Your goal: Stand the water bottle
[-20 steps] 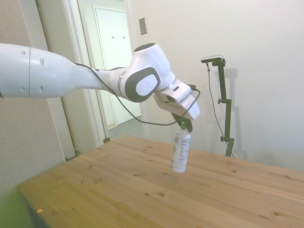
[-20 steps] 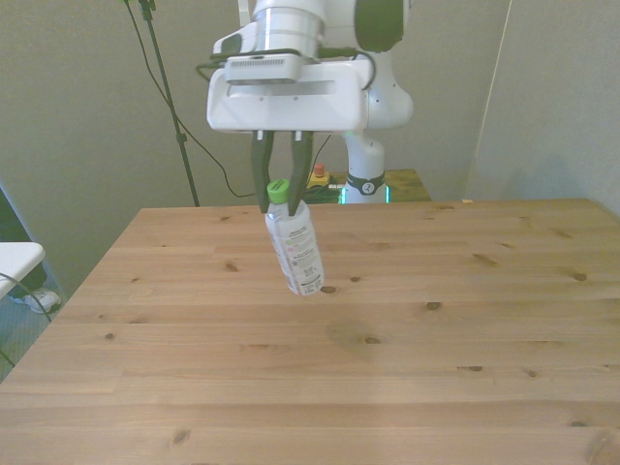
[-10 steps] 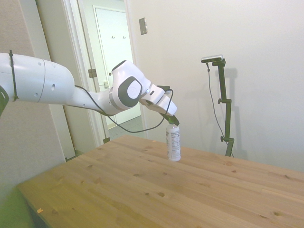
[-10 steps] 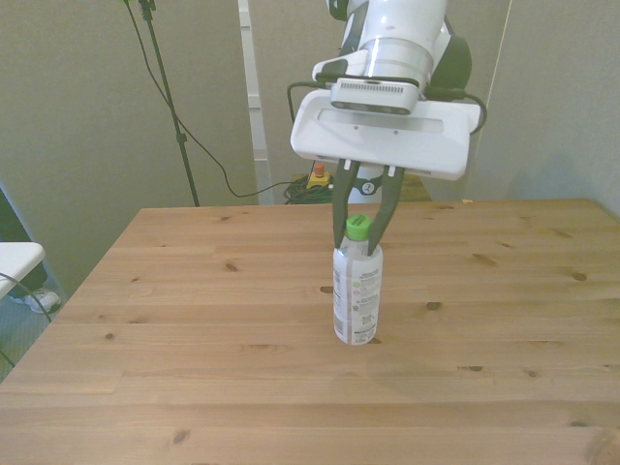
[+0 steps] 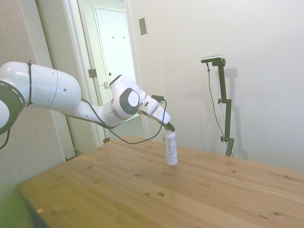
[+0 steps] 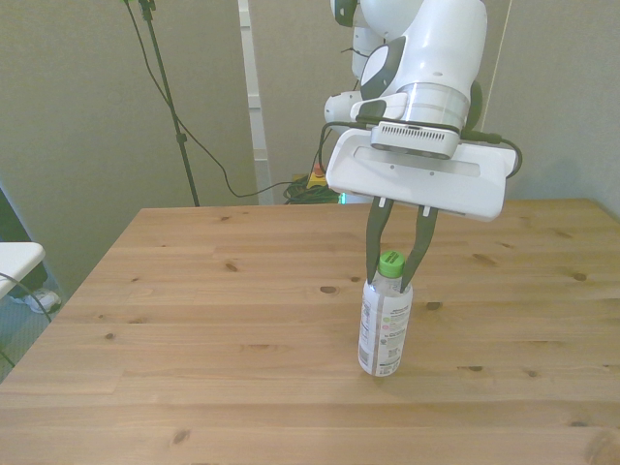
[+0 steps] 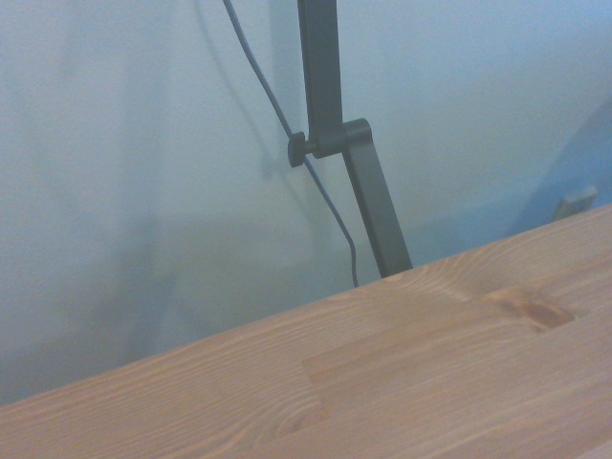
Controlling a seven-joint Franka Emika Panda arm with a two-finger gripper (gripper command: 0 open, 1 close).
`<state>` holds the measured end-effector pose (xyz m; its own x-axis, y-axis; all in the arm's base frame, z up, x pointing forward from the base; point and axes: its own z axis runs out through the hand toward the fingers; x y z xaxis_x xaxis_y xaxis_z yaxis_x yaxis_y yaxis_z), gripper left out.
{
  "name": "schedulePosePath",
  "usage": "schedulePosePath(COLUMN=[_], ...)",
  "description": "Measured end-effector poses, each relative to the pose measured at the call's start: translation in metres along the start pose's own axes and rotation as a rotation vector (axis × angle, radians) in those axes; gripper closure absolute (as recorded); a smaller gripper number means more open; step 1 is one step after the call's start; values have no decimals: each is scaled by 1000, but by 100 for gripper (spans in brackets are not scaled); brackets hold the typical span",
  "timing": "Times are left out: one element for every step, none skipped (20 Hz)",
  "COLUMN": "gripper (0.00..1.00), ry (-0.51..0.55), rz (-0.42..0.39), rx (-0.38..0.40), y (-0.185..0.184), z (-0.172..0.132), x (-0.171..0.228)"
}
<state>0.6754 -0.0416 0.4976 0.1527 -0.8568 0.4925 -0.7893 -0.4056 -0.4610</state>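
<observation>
Water bottle [image 6: 385, 325] slightly tilted just above worktop [image 6: 194, 368], base down, directly beneath claw [image 6: 396, 272], green cap [image 6: 390, 262] between dark fingers [image 6: 374, 242]. Claw still closed on cap, pads gripping it. Hold at top likely chosen so base meets wood flat; claw still bears bottle's weight. Worktop: pale knotty planks, nothing else near claw. Beyond claw — plain wall, open doorway [image 5: 111, 61] behind arm, cable [image 6: 194, 136] trailing to floor.
</observation>
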Motion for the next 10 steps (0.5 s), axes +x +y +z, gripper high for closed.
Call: schedulePosePath(gripper=[100,100,100,100,100,100,100,0,0,0], ry=[-2,0,2,1,1,2,2,2,2,2], rz=[-1,-3,-4,-2,-2,0,3,7,10,11], rx=[-2,-5,-7,-8,-10,-4,-3,-4,-6,-8], y=[2,4,7,10,13,15,17,19,21,23], z=[2,4,6,8,11,12,12,12,12,11], x=[-3,-5,-6,-8,-9,-9,-8,-7,-6,-6])
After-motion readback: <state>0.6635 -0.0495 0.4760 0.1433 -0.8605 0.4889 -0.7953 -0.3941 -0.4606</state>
